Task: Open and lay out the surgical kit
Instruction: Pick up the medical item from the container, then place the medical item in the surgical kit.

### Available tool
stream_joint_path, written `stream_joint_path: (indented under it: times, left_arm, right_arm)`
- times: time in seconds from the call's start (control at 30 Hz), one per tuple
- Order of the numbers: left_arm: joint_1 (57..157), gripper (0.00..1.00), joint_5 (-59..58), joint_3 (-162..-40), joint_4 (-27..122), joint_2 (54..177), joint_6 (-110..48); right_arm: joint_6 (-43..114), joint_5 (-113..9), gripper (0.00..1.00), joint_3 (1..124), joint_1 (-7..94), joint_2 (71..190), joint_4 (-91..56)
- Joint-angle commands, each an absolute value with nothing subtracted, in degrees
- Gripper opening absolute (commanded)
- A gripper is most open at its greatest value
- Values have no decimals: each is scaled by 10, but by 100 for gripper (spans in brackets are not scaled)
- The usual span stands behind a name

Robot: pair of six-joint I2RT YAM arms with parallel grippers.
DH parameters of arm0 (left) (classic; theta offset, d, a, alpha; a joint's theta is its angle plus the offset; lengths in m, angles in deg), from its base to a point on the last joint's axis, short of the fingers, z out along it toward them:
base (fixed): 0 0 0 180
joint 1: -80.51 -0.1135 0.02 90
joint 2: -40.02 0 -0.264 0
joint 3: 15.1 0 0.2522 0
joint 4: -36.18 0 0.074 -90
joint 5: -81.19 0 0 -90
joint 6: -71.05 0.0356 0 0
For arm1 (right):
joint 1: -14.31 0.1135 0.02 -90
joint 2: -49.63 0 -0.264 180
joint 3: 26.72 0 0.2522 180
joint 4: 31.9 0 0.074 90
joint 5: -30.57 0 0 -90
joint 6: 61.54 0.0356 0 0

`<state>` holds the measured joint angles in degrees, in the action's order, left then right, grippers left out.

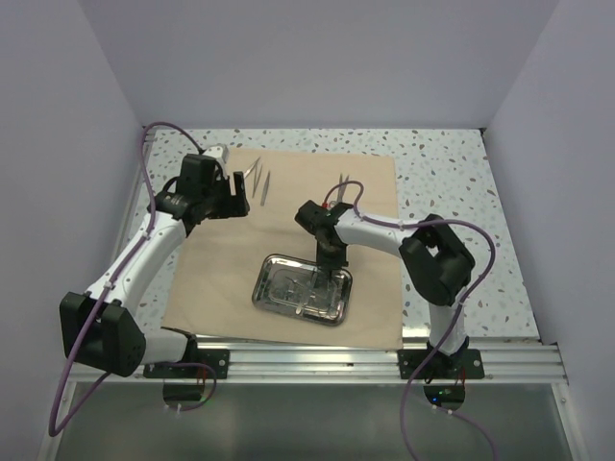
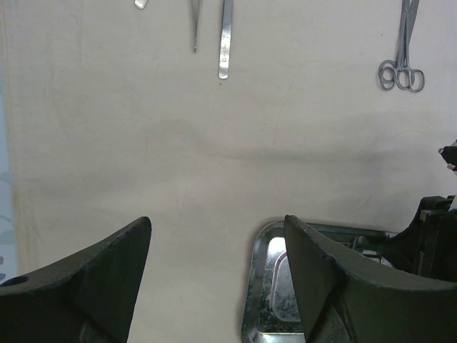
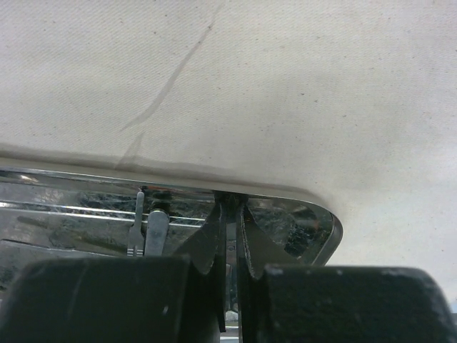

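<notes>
Under our right gripper (image 3: 230,211), in the tray (image 3: 307,218), a thin steel tool (image 3: 230,264) sits pinched between its tips; we judge so slim a hold could slip. Our left gripper (image 2: 218,221) hangs spread above the cloth (image 2: 214,143).

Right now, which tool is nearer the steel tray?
Right. The right tool is down in the steel tray, shut on a thin metal instrument; the left tool hangs open over the cloth beyond it.
</notes>
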<state>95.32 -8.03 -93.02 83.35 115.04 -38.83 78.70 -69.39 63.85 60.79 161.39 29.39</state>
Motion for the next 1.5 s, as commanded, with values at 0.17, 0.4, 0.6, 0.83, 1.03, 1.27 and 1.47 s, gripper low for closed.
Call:
stream_joint_path:
  times: [0.17, 0.4, 0.6, 0.83, 1.03, 1.27, 1.47]
  left_arm:
    - [955, 79, -106, -961, 823, 1159, -371]
    - [954, 79, -108, -979, 828, 1169, -371]
    - [954, 79, -110, -999, 841, 1181, -369]
    - [954, 79, -99, -1010, 865, 1190, -368]
    - [955, 78, -107, -1020, 883, 1199, -368]
    - [955, 77, -101, -1024, 903, 1207, -371]
    - [962, 78, -67, -987, 905, 1204, -406]
  right_arm:
    - [762, -759, 0, 696, 605, 1607, 323]
    - [706, -836, 0, 851, 597, 1595, 410]
    - [667, -864, 0, 922, 536, 1644, 402]
    - [647, -886, 0, 1044, 471, 1751, 387]
    - [630, -886, 0, 1244, 429, 1881, 424]
    - [627, -851, 15, 1300, 385, 1932, 381]
    - [623, -833, 70, 1241, 379, 1892, 355]
